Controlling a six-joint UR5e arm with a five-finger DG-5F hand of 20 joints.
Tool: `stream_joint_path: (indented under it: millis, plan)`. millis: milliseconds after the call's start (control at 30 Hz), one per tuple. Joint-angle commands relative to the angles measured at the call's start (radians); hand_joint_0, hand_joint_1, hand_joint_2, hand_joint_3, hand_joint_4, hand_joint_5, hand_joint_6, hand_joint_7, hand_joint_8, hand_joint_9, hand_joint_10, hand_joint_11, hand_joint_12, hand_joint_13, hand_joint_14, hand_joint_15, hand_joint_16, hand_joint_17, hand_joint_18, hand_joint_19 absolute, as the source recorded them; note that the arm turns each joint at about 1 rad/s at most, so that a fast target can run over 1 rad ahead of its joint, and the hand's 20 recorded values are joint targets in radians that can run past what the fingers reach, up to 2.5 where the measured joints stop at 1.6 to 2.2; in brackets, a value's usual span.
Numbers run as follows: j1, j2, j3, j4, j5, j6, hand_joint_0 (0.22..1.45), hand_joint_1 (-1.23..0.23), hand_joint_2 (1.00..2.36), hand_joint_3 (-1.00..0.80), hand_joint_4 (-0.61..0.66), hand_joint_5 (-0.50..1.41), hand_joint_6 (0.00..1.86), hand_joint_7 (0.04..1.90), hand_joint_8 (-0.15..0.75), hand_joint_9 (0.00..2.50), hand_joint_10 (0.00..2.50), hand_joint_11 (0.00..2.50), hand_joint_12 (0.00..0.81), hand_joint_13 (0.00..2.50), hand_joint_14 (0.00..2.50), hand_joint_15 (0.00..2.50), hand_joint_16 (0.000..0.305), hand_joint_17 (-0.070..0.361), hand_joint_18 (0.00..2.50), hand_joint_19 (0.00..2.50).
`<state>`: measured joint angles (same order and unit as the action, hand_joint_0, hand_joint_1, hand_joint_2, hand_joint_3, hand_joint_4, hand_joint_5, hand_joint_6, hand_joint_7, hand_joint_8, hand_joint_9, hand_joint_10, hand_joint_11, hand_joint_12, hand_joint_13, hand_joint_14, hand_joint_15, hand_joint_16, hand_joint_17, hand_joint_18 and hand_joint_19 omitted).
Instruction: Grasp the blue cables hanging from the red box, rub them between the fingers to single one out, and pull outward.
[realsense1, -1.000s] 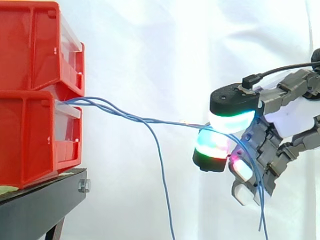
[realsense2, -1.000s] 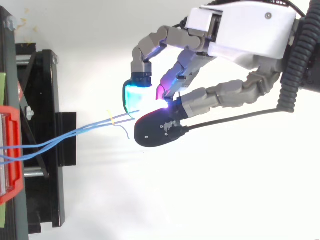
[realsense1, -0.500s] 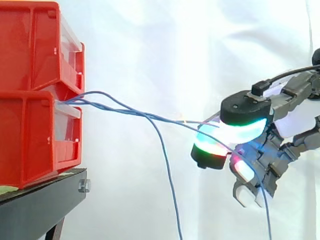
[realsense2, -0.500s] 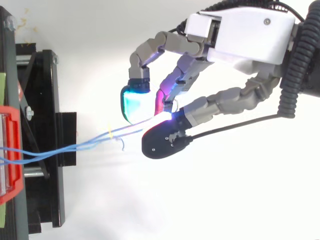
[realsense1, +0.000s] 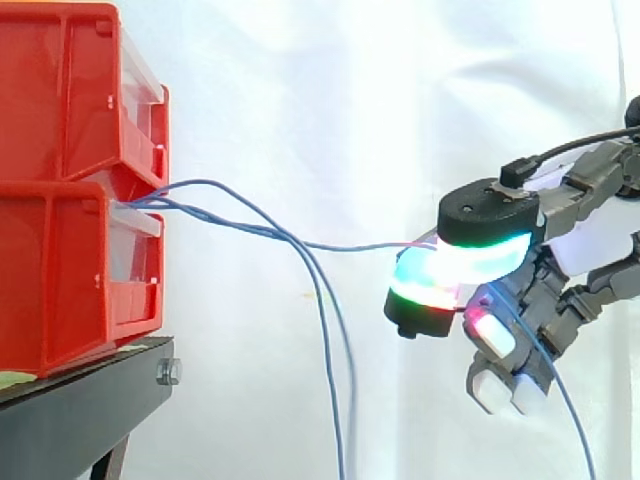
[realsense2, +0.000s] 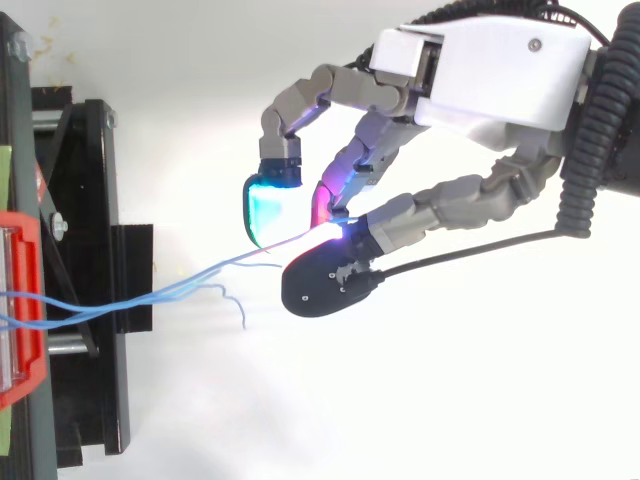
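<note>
The hand (realsense2: 480, 70) reaches in from the right with its fingers curled, and the thumb (realsense1: 485, 215) is pressed down onto a glowing fingertip pad (realsense1: 425, 285). Between them it pinches the taut strand (realsense1: 360, 246). The grip is a fingertip pinch, not a full fist, most likely because rubbing thin wires apart needs the soft pads to roll against each other. The other fingers are tucked below and behind, out of the way. Past the pinch, the strand's free tail (realsense1: 560, 400) trails down to the right below the hand. On the other side, the taut strand runs almost level toward the red box (realsense1: 70, 270) and joins the rest of the blue cables (realsense1: 262, 230), which come out at the front of the lower bin, just under the upper one. The slack strands (realsense1: 327, 360) part from the held one well short of the hand and droop straight down. That suggests one cable is now singled out and the others are free of the grip. The box sits on the black stand (realsense1: 80, 400) in front of the white curtain (realsense1: 350, 100). What seems to be left is the outward pull, away from the box, and the pinch must stay firm enough that the thin wire does not slip through the pads.
</note>
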<state>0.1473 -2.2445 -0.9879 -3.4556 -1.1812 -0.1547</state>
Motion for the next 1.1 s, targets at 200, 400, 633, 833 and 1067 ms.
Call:
stream_joint_path:
  millis: [200,400,633,833,1067]
  plan:
    - [0.0,0.0,0.0,-0.003,0.002,0.018,0.58,-0.57,1.0,-0.5,0.06,-0.11,0.9,1.03,0.273,1.1,0.02,0.61,0.355,0.89,0.02,0.51,0.041,0.092,0.76,0.49]
    - [0.0,0.0,0.0,-0.011,0.002,0.027,0.57,-0.57,1.0,-0.5,0.06,-0.12,0.89,1.03,0.276,1.09,0.02,0.6,0.361,0.9,0.02,0.51,0.042,0.094,0.76,0.49]
    - [0.003,0.0,0.0,-0.016,0.002,0.038,0.52,-0.54,1.0,-0.5,0.08,-0.12,0.87,1.01,0.284,1.09,0.02,0.6,0.369,0.9,0.02,0.51,0.045,0.1,0.77,0.48]
    - [0.003,0.0,0.0,-0.03,0.002,0.052,0.49,-0.55,1.0,-0.5,0.1,-0.12,0.85,0.98,0.294,1.09,0.02,0.59,0.385,0.91,0.02,0.5,0.048,0.107,0.79,0.47]
    - [0.003,-0.001,-0.002,-0.033,0.002,0.057,0.48,-0.68,1.0,-0.5,0.12,-0.12,0.83,0.95,0.285,1.07,0.02,0.58,0.381,0.9,0.02,0.51,0.048,0.109,0.77,0.46]
